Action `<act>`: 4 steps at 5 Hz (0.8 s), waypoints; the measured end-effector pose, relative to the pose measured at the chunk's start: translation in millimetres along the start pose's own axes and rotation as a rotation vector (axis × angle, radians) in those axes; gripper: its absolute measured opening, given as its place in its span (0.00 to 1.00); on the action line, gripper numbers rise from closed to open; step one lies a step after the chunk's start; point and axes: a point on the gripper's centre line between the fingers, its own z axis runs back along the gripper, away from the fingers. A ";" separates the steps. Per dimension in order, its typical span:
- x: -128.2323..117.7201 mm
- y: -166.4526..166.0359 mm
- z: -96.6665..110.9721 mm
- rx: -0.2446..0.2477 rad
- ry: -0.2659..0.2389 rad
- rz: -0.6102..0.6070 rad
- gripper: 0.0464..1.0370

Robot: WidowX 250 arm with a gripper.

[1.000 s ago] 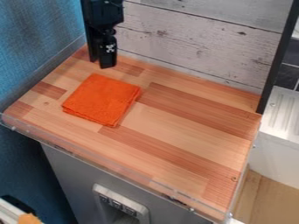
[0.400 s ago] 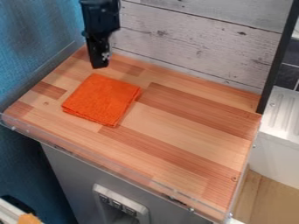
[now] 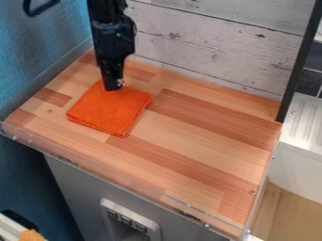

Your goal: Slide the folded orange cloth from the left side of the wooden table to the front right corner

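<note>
- And now the tool (image 3: 113,88) is brought forward! A moment ago it was held just beyond the cloth (image 3: 110,112), against the bare worktop (image 3: 195,141); now its tip is seen over the cloth's far corner.
- The cloth hasn't been shifted at all. It is laid flat and folded on the worktop, its outline unchanged apart from that far corner, now partly hidden by the tool.
- Is it gripped? Whether the tool is apart or together cannot be told from here, and no fold is seen to be lifted or bunched.
- Touching or just above? That can't be settled either; the tip and the cloth are overlapped in this view.
- Behind the cloth, the plank wall (image 3: 220,52) is left well apart from the tip.
- So, as judged, the approach is nearly completed: the cloth has been reached or almost reached, but no hold on it is shown.
</note>
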 end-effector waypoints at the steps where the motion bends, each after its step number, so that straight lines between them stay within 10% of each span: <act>1: 0.5 -1.3 -9.1 0.015 -0.008 -0.003 0.02; 4: -10.5 -25.7 -27.3 0.017 -0.045 0.055 0.02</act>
